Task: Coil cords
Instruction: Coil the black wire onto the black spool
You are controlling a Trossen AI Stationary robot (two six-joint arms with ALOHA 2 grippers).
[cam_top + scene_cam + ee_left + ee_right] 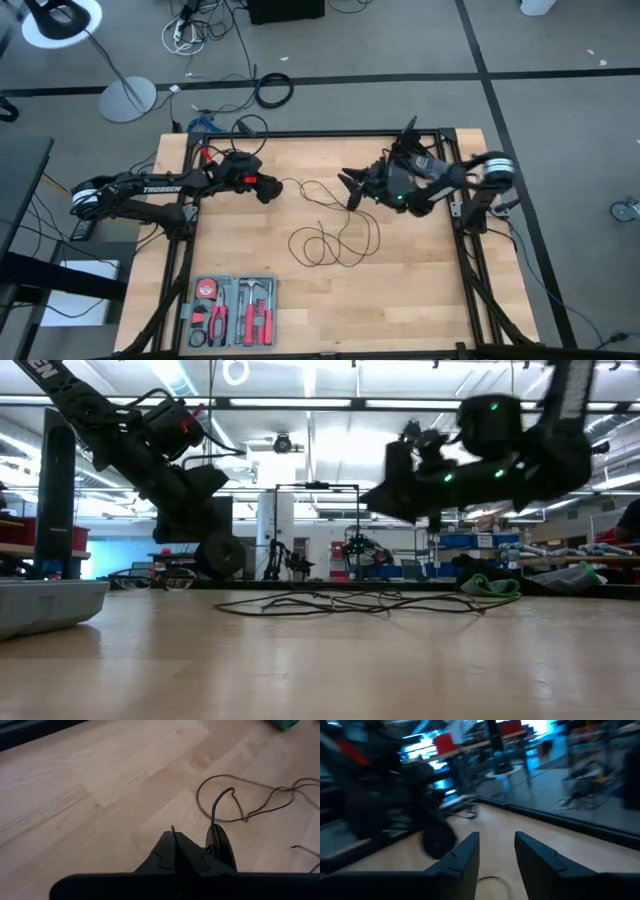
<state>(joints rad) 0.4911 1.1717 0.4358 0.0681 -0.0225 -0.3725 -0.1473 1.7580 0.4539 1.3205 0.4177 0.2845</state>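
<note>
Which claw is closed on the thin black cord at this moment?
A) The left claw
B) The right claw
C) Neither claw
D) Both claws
A. The left claw is shut, with the thin black cord running from its fingers out onto the light wooden table; the right claw hangs above the table with its fingers apart and nothing between them.

The right gripper [496, 857] shows its two dark fingers [465, 855] parted, with a clear gap of wooden table [500, 827] between them. A short curve of thin cord [492, 881] lies on the wood in that gap. Ahead, the other arm [395, 800] hangs over the table, with a black round puck [437, 840] at its lower end. Beyond the table's far edge lies a blurred room.
</note>
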